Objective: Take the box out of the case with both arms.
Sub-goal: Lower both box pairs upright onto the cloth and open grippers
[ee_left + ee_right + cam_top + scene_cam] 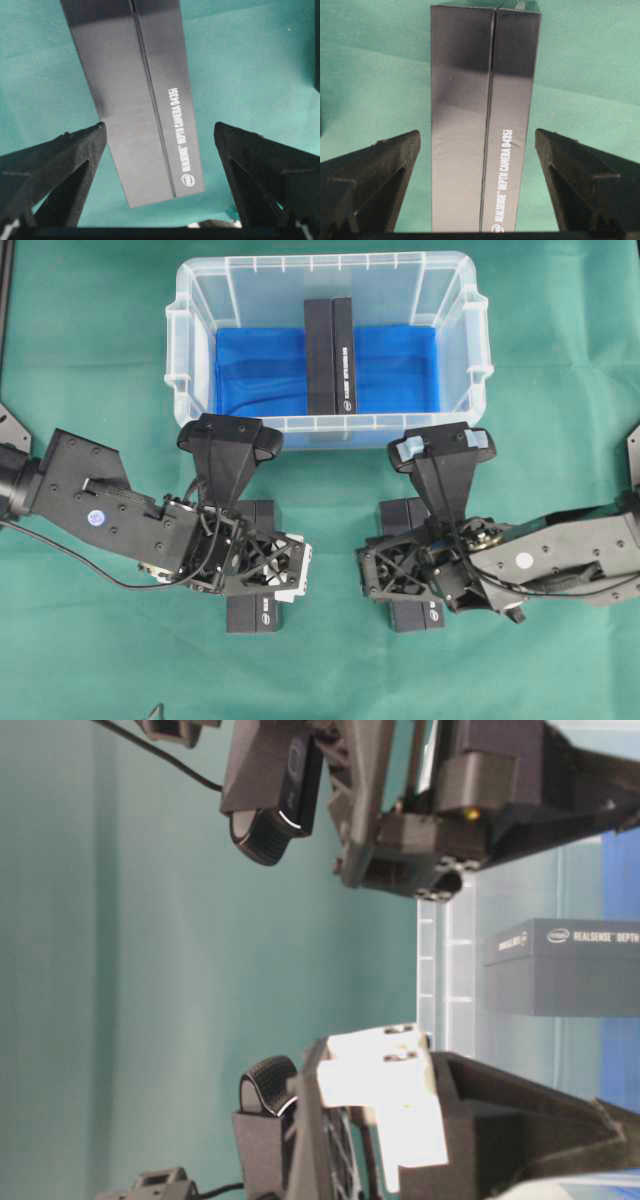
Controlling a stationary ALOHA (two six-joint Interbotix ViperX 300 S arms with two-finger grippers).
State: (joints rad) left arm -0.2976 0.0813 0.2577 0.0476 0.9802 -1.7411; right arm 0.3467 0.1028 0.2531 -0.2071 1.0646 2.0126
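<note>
1. My right end effector (480, 187) hangs wide apart, one black finger (370, 180) at 8 o'clock, the other at 4 o'clock.
2. Between them, touching neither, a black box (482, 120) printed "REALSENSE DEPTH CAMERA D435i" runs from 6 toward 12 o'clock.
3. It lies on the green worktop (590, 60).

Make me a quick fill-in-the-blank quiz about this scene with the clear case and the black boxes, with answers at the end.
1. The black box in the case stands on a ___ sheet.
2. Beneath each end effector, a black box lies on the ___ cloth.
3. The left end effector has its jaws ___ around the box on the cloth.
4. The number of black boxes inside the case is ___.

Answers: blue; green; open; one
</note>
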